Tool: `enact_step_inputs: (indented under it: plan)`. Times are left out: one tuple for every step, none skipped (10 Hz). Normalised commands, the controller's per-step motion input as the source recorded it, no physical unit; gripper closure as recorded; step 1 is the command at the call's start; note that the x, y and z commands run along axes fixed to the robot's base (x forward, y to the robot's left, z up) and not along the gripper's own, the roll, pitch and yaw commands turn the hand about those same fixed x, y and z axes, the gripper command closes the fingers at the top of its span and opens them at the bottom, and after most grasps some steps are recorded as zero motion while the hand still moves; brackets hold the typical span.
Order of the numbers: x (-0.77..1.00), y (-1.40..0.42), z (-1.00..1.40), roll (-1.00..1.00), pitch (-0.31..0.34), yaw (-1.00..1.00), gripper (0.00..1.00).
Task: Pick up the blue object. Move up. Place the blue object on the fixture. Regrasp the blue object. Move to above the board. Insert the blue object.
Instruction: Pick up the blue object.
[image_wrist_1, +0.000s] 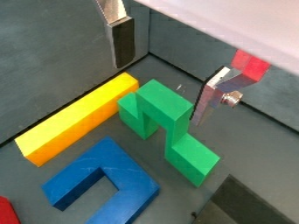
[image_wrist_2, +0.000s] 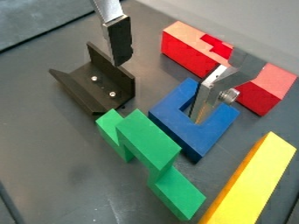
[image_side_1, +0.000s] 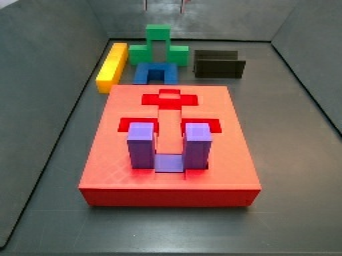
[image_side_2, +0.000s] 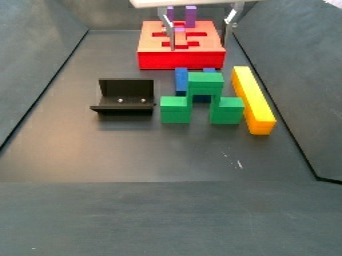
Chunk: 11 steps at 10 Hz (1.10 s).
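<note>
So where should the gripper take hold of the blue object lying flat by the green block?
Probably from straight above, on one prong of the blue object, fingers across its width. It lies flat on the floor with its slot open, so one finger fits inside. The green block crowds one side. The gripper hangs open above it.

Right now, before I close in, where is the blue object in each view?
Wrist view: blue object on the floor, between yellow bar and green block.
Wrist view: below the open hand.
Side view: beyond the board, before the green block.
Side view: a sliver behind the green block.
Shared landmark: the green block.
</note>
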Motion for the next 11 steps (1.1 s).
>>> enact_step_inputs:
  plan:
    - [0.00, -0.11, -0.18, 0.00, 0.000, 0.00, 0.00]
    - [0.00, -0.11, -0.13, 0.02, 0.000, 0.00, 0.00]
    - [0.00, -0.11, -0.14, 0.04, 0.000, 0.00, 0.00]
    - [0.00, -0.10, -0.13, 0.04, 0.000, 0.00, 0.00]
    - [0.00, -0.10, -0.11, 0.03, 0.000, 0.00, 0.00]
    - [0.29, 0.26, 0.00, 0.00, 0.043, 0.00, 0.00]
    - [0.39, 0.44, 0.02, -0.11, 0.063, 0.00, 0.00]
    - [0.07, 0.00, 0.00, 0.00, 0.014, 0.05, 0.00]
    - [0.00, -0.75, -0.19, 0.14, 0.000, 0.16, 0.00]
    - [0.00, -0.82, -0.24, 0.17, -0.030, 0.14, 0.00]
    - [0.01, -0.82, -0.31, 0.14, -0.066, 0.17, 0.00]
